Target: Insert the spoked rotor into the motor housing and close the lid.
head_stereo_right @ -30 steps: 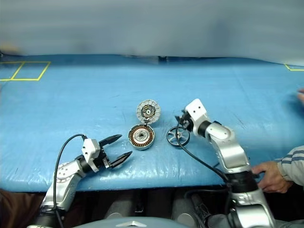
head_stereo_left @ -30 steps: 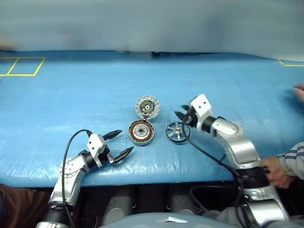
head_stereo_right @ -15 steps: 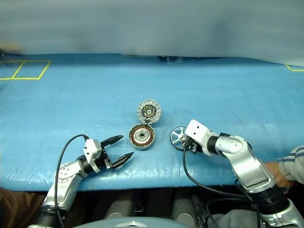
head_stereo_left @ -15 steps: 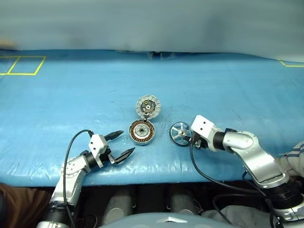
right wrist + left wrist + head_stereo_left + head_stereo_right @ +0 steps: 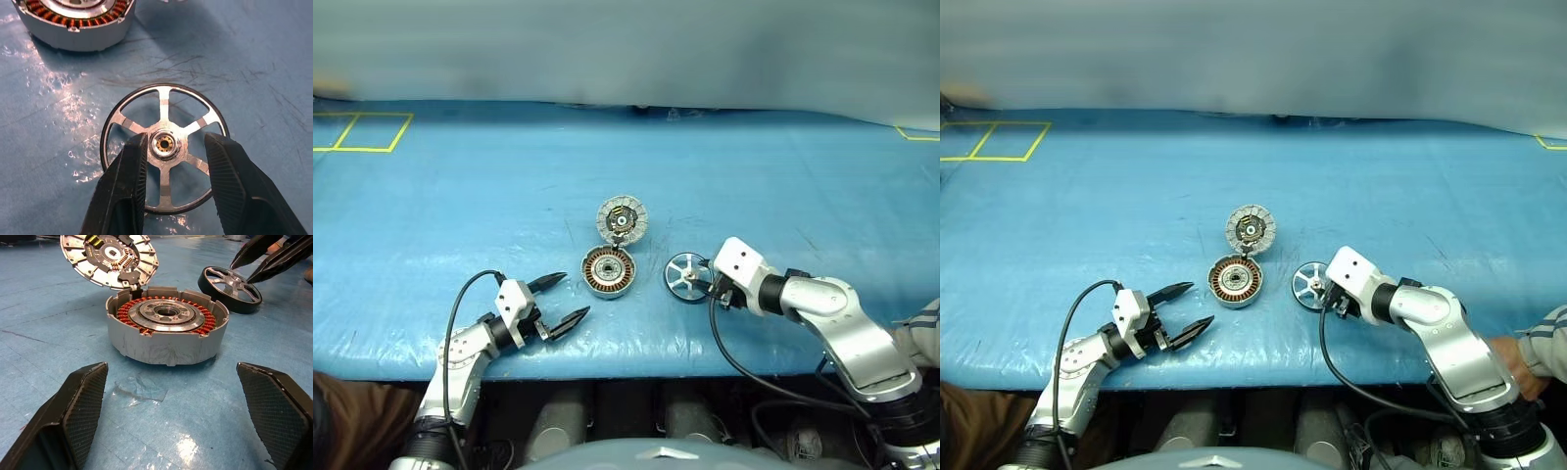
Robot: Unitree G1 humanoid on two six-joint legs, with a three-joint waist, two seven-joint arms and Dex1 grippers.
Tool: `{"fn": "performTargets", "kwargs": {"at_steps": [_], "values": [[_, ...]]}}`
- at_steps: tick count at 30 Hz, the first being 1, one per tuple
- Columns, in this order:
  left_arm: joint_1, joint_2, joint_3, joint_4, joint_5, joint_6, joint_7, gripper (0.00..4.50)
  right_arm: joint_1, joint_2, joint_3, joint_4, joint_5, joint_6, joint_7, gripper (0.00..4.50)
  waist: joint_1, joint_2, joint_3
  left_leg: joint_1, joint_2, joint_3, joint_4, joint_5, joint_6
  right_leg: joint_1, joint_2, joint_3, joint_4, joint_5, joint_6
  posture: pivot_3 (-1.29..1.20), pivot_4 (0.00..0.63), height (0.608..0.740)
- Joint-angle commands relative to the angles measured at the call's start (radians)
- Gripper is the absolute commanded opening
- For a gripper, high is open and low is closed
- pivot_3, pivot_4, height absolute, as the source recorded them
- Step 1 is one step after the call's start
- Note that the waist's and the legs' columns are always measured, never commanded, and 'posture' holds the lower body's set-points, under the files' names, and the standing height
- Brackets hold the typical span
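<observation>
The spoked rotor (image 5: 685, 276) sits tilted on the blue table, just right of the motor housing (image 5: 608, 271). The housing's copper windings (image 5: 166, 316) are exposed. Its lid (image 5: 622, 217) stands tilted open at the far edge, segmented face towards me. My right gripper (image 5: 176, 142) is open and points down over the rotor (image 5: 164, 147). One finger sits on each side of the hub, and a gap shows beside each. My left gripper (image 5: 576, 295) is open near the table's front edge, left of the housing, aimed at it with nothing between its fingers.
A person's hand and striped sleeve (image 5: 1533, 352) rest at the table's near right edge beside my right arm. Yellow tape squares (image 5: 362, 132) mark the far left corner. The table's front edge runs just under both grippers.
My right arm has dropped its elbow and swung from behind the rotor to its near right side. Its fingers now straddle the hub. The left gripper, housing and lid stayed put.
</observation>
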Motion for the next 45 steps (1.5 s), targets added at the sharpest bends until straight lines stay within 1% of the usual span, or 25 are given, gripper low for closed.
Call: {"fn": "performTargets", "kwargs": {"at_steps": [1, 8, 26, 29, 31, 33, 36, 40, 45], "values": [[-0.003, 0.003, -0.002, -0.009, 0.005, -0.019, -0.008, 4.5, 0.016, -0.002, -0.046, -0.036, 0.024, 0.0, -0.005, 1.89, 0.0, 0.0, 0.0, 0.0, 0.0, 0.0, 0.0, 0.0, 0.0, 0.0, 0.0, 0.0, 0.0, 0.0, 0.0, 0.0, 0.15, 0.74], [-0.006, 0.002, -0.004, -0.008, 0.008, -0.022, -0.005, 4.5, 0.049, -0.015, -0.033, -0.001, 0.011, -0.004, -0.01, 1.89, 0.0, 0.0, 0.0, 0.0, 0.0, 0.0, 0.001, 0.0, 0.0, 0.0, 0.0, 0.0, 0.0, 0.0, 0.0, 0.0, 0.15, 0.74], [-0.007, 0.004, -0.004, -0.007, 0.009, -0.024, 0.0, 4.5, 0.05, 0.006, 0.015, 0.087, -0.014, 0.005, -0.024, 1.89, 0.0, 0.0, 0.0, 0.0, 0.0, 0.0, 0.002, 0.002, 0.003, 0.001, 0.001, 0.0, 0.0, 0.001, 0.0, 0.0, 0.15, 0.74], [-0.006, 0.004, -0.003, -0.008, 0.008, -0.024, -0.002, 4.5, 0.056, 0.012, 0.019, 0.086, -0.01, 0.009, -0.028, 1.3, 0.0, 0.0, 0.0, 0.0, 0.0, 0.0, 0.002, 0.002, 0.003, 0.001, 0.001, 0.0, 0.001, 0.001, 0.001, 0.0, 0.15, 0.74], [-0.006, 0.004, -0.001, -0.008, 0.003, -0.025, -0.006, 4.5, 0.06, 0.017, 0.02, 0.086, -0.009, 0.01, -0.031, 0.6, 0.0, 0.0, 0.0, 0.0, 0.0, 0.0, 0.002, 0.002, 0.003, 0.001, 0.001, 0.0, 0.001, 0.001, 0.001, 0.0, 0.15, 0.74], [-0.007, 0.004, 0.002, -0.006, -0.003, -0.037, -0.013, 4.5, 0.064, 0.027, 0.017, 0.087, -0.01, 0.005, -0.04, 0.01, 0.0, 0.0, 0.0, 0.0, 0.0, 0.0, 0.002, 0.002, 0.003, 0.001, 0.001, 0.0, 0.001, 0.001, 0.001, 0.0, 0.15, 0.74], [-0.008, 0.002, 0.008, -0.004, -0.012, -0.055, -0.023, 4.5, 0.071, 0.044, -0.003, 0.072, 0.007, -0.003, -0.047, 0.01, 0.0, -0.001, -0.001, 0.0, 0.0, 0.0, 0.002, 0.002, 0.003, 0.001, 0.001, 0.0, 0.001, 0.001, 0.001, 0.0, 0.15, 0.74], [-0.012, -0.004, 0.022, 0.005, -0.023, -0.115, -0.036, 4.5, 0.077, 0.105, -0.063, 0.027, 0.095, -0.022, -0.036, 0.01, 0.0, 0.0, -0.001, 0.0, 0.0, 0.0, 0.002, 0.002, 0.003, 0.001, 0.001, 0.0, 0.001, 0.001, 0.001, 0.0, 0.15, 0.74], [-0.019, -0.005, 0.027, 0.016, -0.037, -0.143, -0.053, 4.5, 0.055, 0.161, -0.068, 0.008, 0.162, -0.064, -0.018, 0.01, -0.001, 0.0, -0.001, 0.0, 0.0, 0.0, 0.002, 0.002, 0.004, 0.001, 0.001, 0.0, 0.001, 0.001, 0.001, 0.0, 0.15, 0.74]]}}
